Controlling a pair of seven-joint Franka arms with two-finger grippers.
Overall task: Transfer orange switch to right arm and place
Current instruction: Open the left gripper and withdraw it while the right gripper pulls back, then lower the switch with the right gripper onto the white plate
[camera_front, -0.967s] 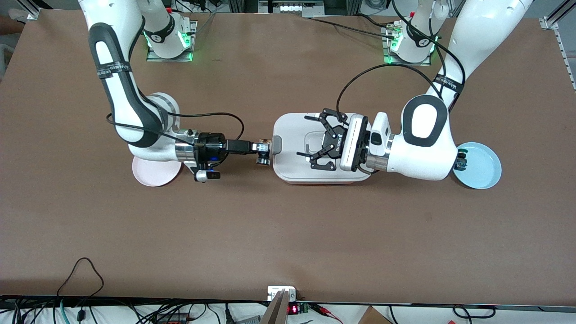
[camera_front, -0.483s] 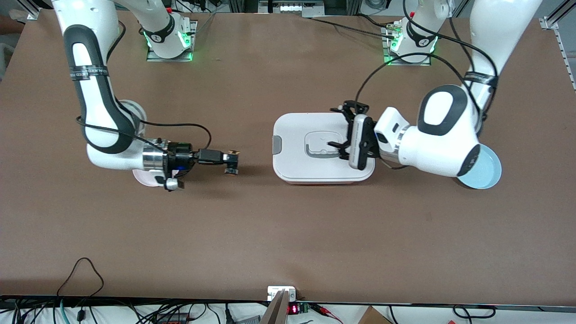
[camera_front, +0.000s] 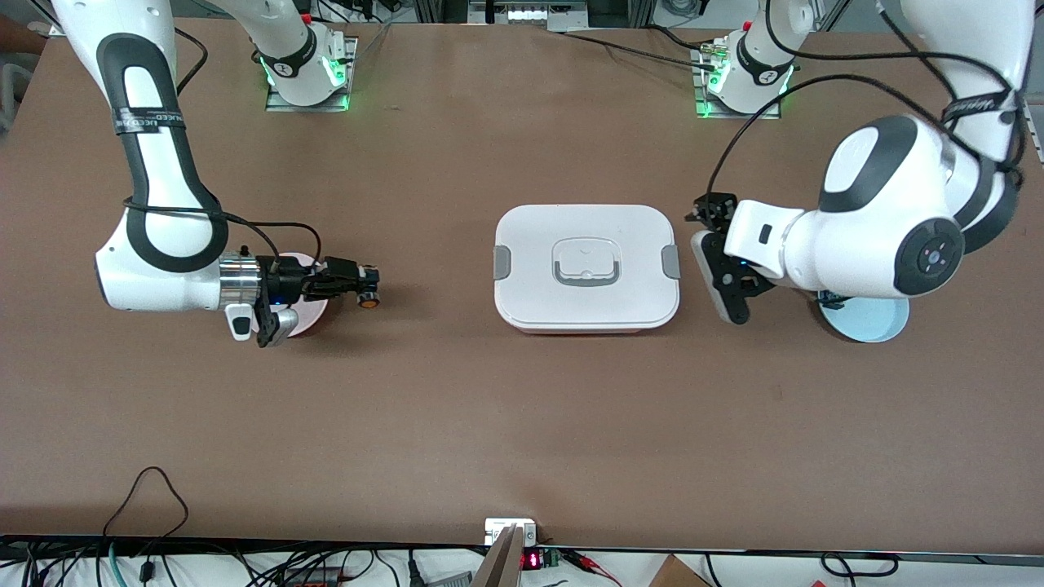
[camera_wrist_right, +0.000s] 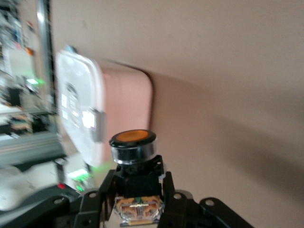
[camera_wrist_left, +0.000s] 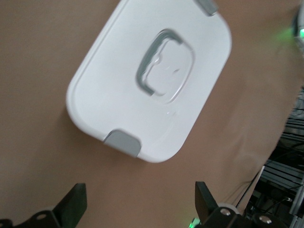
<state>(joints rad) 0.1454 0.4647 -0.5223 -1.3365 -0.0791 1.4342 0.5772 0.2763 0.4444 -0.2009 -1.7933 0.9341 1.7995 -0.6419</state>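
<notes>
The orange switch (camera_front: 368, 298) has a black body and a round orange cap. My right gripper (camera_front: 361, 287), slim and black, is shut on it and holds it above the table beside the pink plate (camera_front: 315, 311). In the right wrist view the switch (camera_wrist_right: 133, 142) stands cap up between the fingers (camera_wrist_right: 96, 202) of the right gripper (camera_wrist_right: 136, 187), tan terminals showing below. My left gripper (camera_front: 714, 261), the wide linkage one, is open and empty between the white box and the blue plate. In the left wrist view its fingertips (camera_wrist_left: 74, 203) of the left gripper (camera_wrist_left: 139, 204) stand wide apart over bare table.
A white lidded box (camera_front: 586, 265) with grey clips sits mid-table; it shows in the left wrist view (camera_wrist_left: 152, 80) and the right wrist view (camera_wrist_right: 90, 118). A blue plate (camera_front: 873, 324) lies partly under the left arm, with a small switch (camera_front: 830, 299) at its rim.
My right gripper carried the switch away from the box to beside the pink plate. My left gripper pulled back off the box toward the blue plate and turned.
</notes>
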